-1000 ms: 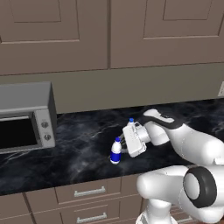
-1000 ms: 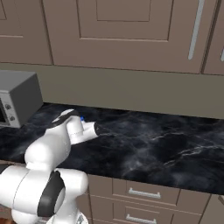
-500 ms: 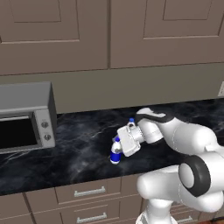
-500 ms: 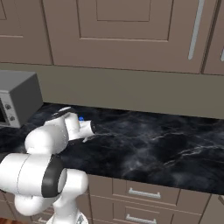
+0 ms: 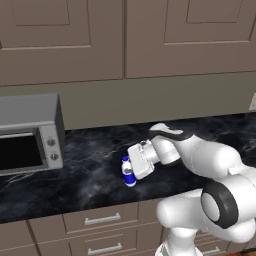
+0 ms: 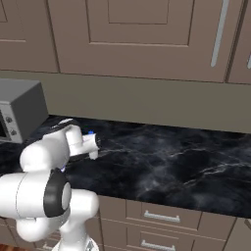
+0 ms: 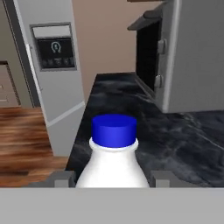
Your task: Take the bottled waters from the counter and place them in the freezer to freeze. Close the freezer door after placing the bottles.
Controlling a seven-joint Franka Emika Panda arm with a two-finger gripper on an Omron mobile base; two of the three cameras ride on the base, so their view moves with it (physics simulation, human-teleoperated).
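One of the bottled waters [image 5: 128,176], white with a blue cap and a blue label band, leans to the left on the black marble counter [image 5: 85,180]. My gripper [image 5: 132,169] reaches it from the right. In the hand view the same bottle [image 7: 113,162] sits between the two fingertips [image 7: 64,178], which press against its sides. A blue cap [image 6: 91,133] peeks above my hand in the right base view; I cannot tell which bottle it belongs to. The grey freezer door [image 7: 61,87] with its dark dispenser panel stands past the counter's far end.
A grey microwave [image 5: 30,132] sits on the counter to the left, about a hand's length beyond the bottle, also seen as the microwave [image 7: 192,57] in the hand view. Brown wall cabinets [image 5: 125,35] hang above. Drawers with silver handles [image 5: 102,218] run below the counter edge.
My hand has slid a little left along the counter to the near bottle, and the fingers have closed in from wide open onto its sides. The bottle has tipped to the left.
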